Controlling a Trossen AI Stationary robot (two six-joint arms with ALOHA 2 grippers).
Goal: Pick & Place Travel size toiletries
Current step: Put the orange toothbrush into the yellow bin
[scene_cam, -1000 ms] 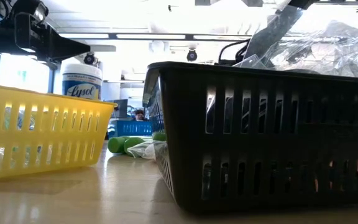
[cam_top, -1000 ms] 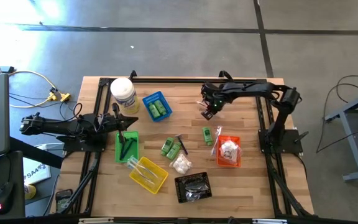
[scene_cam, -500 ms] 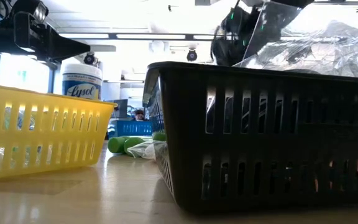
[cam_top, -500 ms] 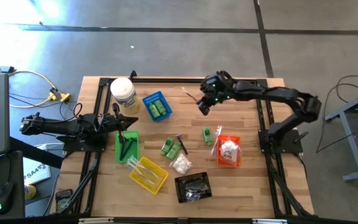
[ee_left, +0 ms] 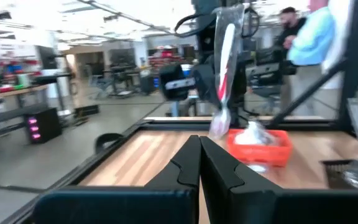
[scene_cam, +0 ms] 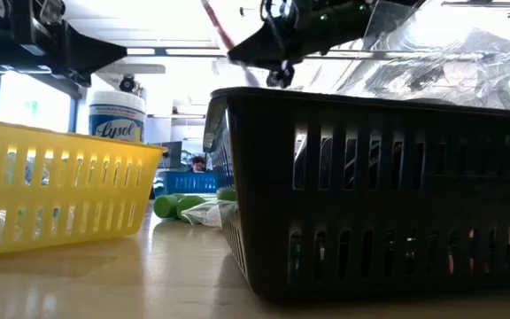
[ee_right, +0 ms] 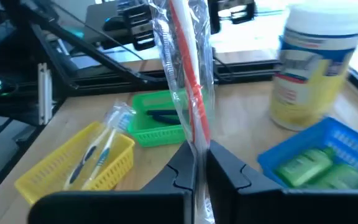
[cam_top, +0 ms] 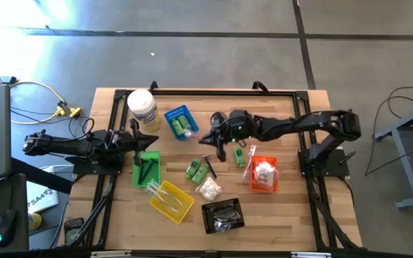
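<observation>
Carrying clear-wrapped toothbrush (ee_right: 188, 81), right gripper (cam_top: 214, 138) jaws clamped on its lower end, long axis upright, above table just beside blue basket (cam_top: 181, 122); yellow basket (cam_top: 171, 200) well beyond. Left gripper (ee_left: 199, 163) jaws closed, empty.

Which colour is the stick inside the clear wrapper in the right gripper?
Red, best in the right wrist view.

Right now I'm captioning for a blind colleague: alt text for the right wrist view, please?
The right gripper is shut on a clear-wrapped red toothbrush, above a yellow basket, a green basket and a blue basket of green bottles.
</observation>
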